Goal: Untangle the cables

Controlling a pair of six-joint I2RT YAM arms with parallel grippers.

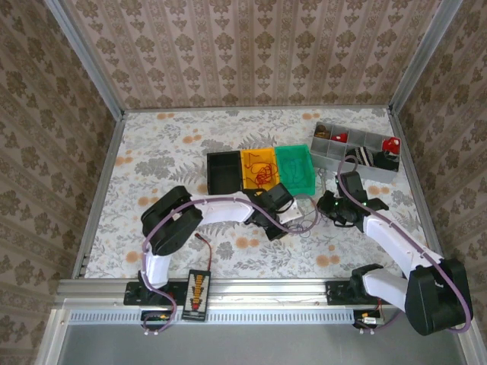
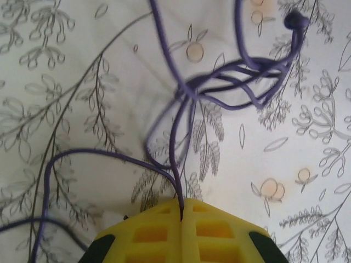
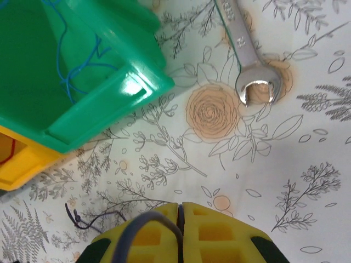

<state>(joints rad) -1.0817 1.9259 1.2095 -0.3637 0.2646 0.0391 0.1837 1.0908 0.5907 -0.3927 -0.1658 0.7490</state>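
Cables (image 2: 189, 96) (image 1: 308, 220): thin purple wires, looped and crossed over one another, lie on the floral tablecloth (image 2: 312, 230) near the table's middle, just in front of the green bin (image 3: 126, 90) and the yellow bin (image 3: 22, 159). One strand runs straight into the seam of the left gripper (image 2: 181, 211), whose yellow fingers are pressed together on it. The right gripper (image 3: 180, 211), just right of the tangle, is likewise closed; a blurred lilac strand arches over one finger into its seam. A blue wire (image 3: 71, 76) lies in the green bin, and red wires (image 1: 261, 171) lie in the yellow one. An open-end wrench (image 3: 244, 44) rests on the cloth beyond the right gripper.
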